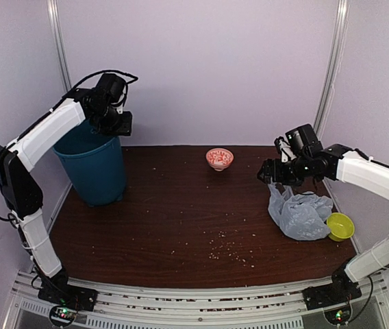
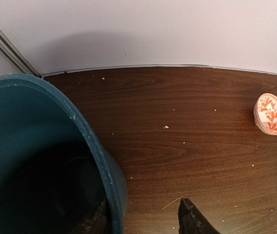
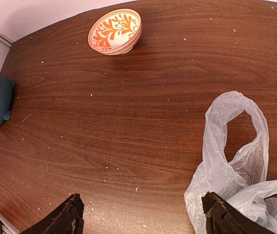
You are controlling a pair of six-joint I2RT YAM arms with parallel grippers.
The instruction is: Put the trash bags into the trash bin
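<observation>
The trash bag (image 1: 298,216) lies crumpled on the right side of the counter (image 1: 181,219), just beside a small lime-green bowl (image 1: 340,226), with one loop handle spread flat toward the far side. The trash bin (image 1: 98,175) stands well apart from it, at the far left corner. The right gripper (image 3: 141,200) hangs over the bag's left edge, released and spread wide, with nothing in it. One finger sits at the plastic's margin, though whether it touches cannot be told. The left gripper (image 2: 143,205) is at the bin's rim, one finger inside and one outside; its jaws stand apart, with a gap between the outer finger and the bin wall, so it is not clamped on the rim. The bag looks very light, soft and crinkly, and probably slick, so a shallow pinch on a single layer could slip or lift only a flap. The bunched folds near the handle's base, or the loop itself, seem the better hold. Being limp, the bag will likely drape over the rim and need pushing down.
</observation>
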